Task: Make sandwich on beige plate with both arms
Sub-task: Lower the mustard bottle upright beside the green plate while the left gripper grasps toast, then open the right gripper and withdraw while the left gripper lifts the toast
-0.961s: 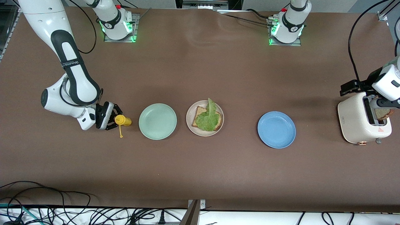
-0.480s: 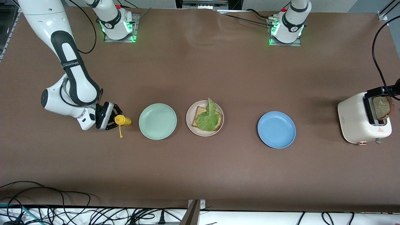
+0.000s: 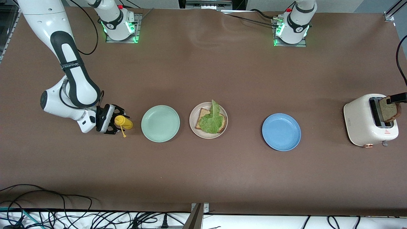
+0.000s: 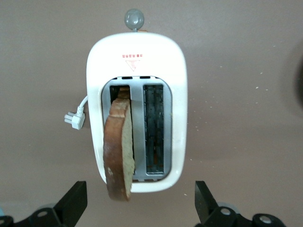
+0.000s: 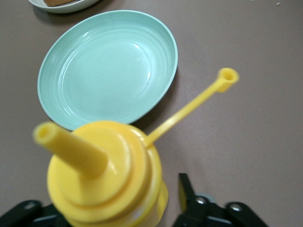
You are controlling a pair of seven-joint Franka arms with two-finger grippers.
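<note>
Right pincer spread around yellow bottle — grip unclear, left pincer wide open above toaster — empty.

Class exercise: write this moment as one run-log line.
right gripper: open around yellow bottle | left gripper: open over toaster | second bread slice: in toaster | beige plate: bread, lettuce

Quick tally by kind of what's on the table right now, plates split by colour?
Plates: 3 (beige plate, mint-green plate, blue plate)
Bread slices: 2 (one on the beige plate, one in the toaster)
Lettuce leaf: 1
Toaster: 1
Yellow squeeze bottle: 1
Total: 8
</note>
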